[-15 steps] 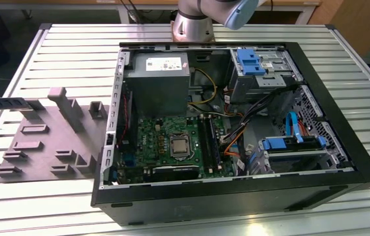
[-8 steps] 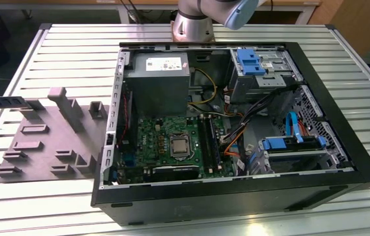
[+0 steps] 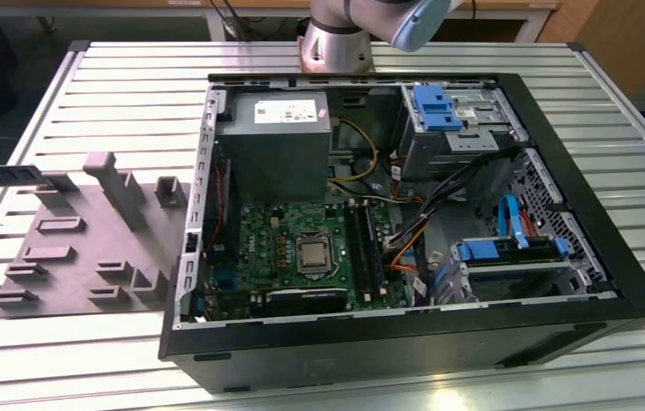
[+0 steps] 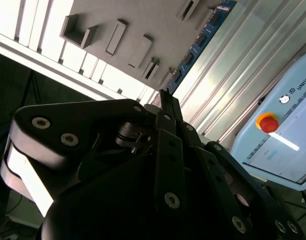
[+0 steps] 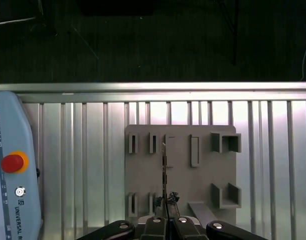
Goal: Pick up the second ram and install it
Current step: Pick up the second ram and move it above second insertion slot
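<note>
A line of dark capital lettering (image 5: 24,220) runs along the pale blue-grey control pendant (image 5: 15,130) in the first wrist view, near a small round symbol (image 5: 20,191) and the red stop button (image 5: 13,162) in its yellow ring. The same lettering stands on the pendant in the second wrist view, cut by the picture's edge. In the exterior view a white label (image 3: 282,110) lies on the grey power supply (image 3: 271,158) inside the computer case (image 3: 596,282), but its print is too small to read.
</note>
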Controlling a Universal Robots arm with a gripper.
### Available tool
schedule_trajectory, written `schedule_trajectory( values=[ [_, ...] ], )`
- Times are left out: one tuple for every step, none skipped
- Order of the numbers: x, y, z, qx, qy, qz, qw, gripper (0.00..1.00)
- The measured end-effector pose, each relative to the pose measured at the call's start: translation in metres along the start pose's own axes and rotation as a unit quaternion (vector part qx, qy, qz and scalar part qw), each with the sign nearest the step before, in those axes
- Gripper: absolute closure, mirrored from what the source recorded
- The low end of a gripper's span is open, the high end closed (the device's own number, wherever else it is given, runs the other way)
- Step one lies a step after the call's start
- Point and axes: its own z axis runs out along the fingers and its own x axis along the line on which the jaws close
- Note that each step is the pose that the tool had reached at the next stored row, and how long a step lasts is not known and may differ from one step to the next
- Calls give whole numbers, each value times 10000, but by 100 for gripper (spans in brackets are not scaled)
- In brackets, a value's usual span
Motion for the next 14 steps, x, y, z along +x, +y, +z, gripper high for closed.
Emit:
schedule_trajectory(
  values=[
    [0,0,-4,0,0,0,10000,89],
    [0,0,-8,0,0,0,10000,89],
    [-1,0,-12,0,0,0,10000,89],
    [-1,0,-16,0,0,0,10000,89],
    [-1,0,-18,0,0,0,10000,89],
    [-1,1,-22,0,0,0,10000,89],
    [-1,1,-26,0,0,0,10000,89],
    [-1,1,-29,0,0,0,10000,89],
    [-2,1,-33,0,0,1,10000,89],
    [-2,1,-36,0,0,0,10000,89],
    [-2,1,-39,0,0,0,10000,89],
    [-2,1,-41,1,0,0,10000,89],
    [-2,1,-44,0,0,0,10000,89],
    [-2,1,-47,0,0,0,10000,89]
  ],
)
